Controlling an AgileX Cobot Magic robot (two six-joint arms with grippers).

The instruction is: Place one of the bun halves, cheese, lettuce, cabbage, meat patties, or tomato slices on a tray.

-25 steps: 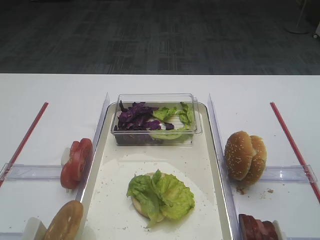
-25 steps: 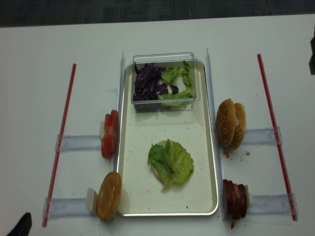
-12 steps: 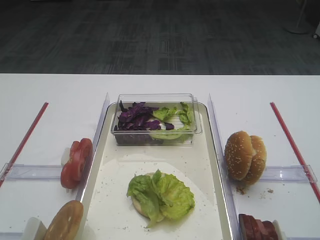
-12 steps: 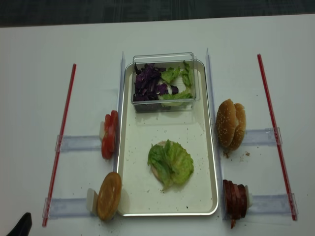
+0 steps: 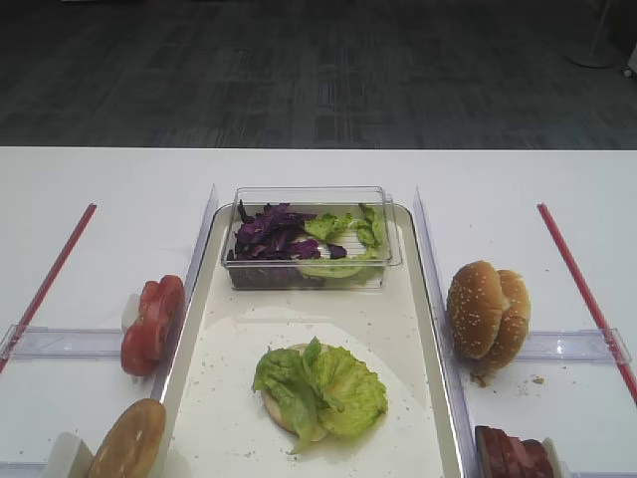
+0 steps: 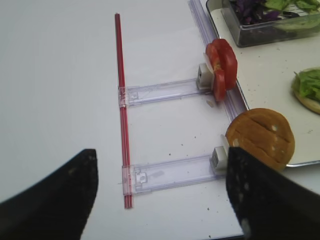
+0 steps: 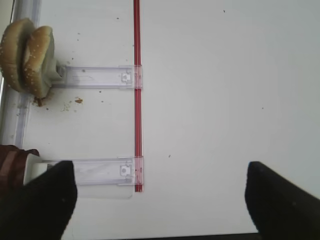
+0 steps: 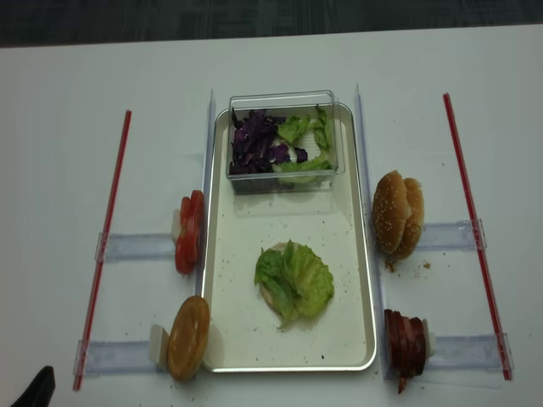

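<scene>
1. A white table point(image 8: 59, 76) is bearing the tray point(image 8: 348, 254), where lettuce point(image 8: 297, 278) is lying on a pale bun half point(image 8: 265, 292).
2. Both grippers, left gripper point(image 6: 165, 195) and right gripper point(image 7: 160, 200), are hovering open, holding nothing.

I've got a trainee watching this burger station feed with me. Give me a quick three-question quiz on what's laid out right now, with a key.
1. True or false: the lettuce on the tray lies on top of a pale bun half.
2. Which food stands on edge just outside the tray's left rim, nearer the clear box? A) meat patties B) tomato slices C) sesame bun halves
3. Fill in: the clear box holds purple cabbage and green ____.

Key:
1. True.
2. B, the tomato slices. The meat patties and sesame bun halves stand right of the tray.
3. Lettuce.
</scene>
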